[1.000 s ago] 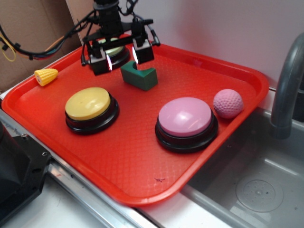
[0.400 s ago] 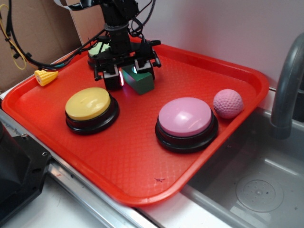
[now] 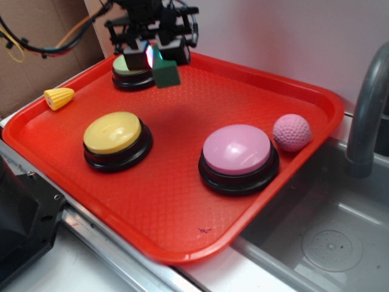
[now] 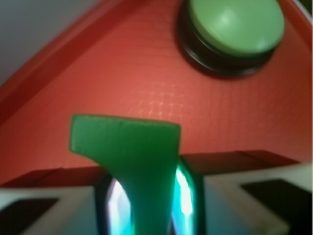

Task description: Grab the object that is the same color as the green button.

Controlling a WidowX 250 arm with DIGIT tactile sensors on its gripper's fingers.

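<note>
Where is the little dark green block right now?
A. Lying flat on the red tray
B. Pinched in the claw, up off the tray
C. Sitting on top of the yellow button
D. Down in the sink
B: the dark green block is clamped between the fingers of the claw and hangs above the red tray, near the green button; the wrist view shows it squeezed between the pads.

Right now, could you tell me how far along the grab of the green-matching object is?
The grab looks essentially done: the tool is shut on the dark green block, which hangs above the red tray, casting a shadow on it. The wrist view shows its fingers pinching the block, with the green button beyond. What remains, if anything, is only holding it securely.
</note>
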